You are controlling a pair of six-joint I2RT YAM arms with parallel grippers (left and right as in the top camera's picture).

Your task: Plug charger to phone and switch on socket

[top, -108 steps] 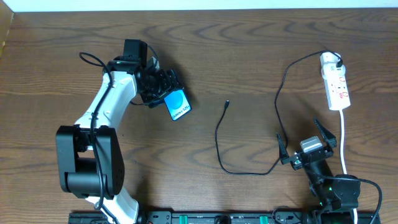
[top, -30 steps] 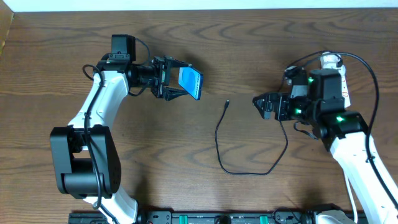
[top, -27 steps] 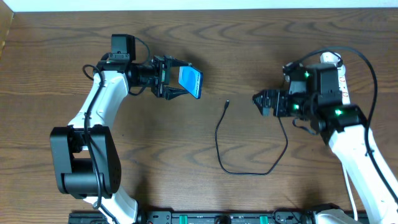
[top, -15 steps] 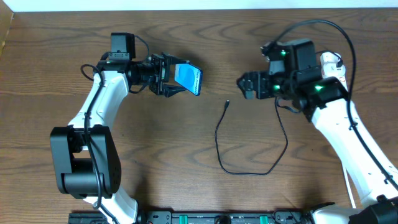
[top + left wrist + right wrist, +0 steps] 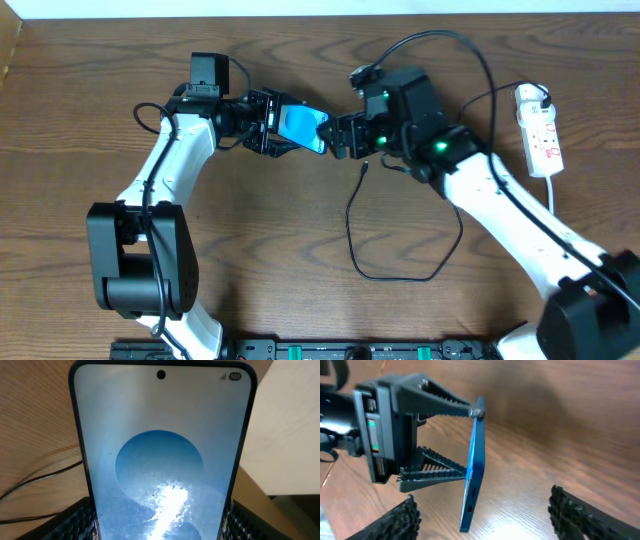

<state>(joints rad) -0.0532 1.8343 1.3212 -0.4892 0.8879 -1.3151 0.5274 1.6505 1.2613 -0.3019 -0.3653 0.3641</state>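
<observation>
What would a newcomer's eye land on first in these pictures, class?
The bright blue phone stands out first, clamped edge-on in the left gripper toward the far middle of the table. The right gripper faces it from close by, open and empty. The charger lies loose on the wood just in front of them, not yet picked up.
</observation>
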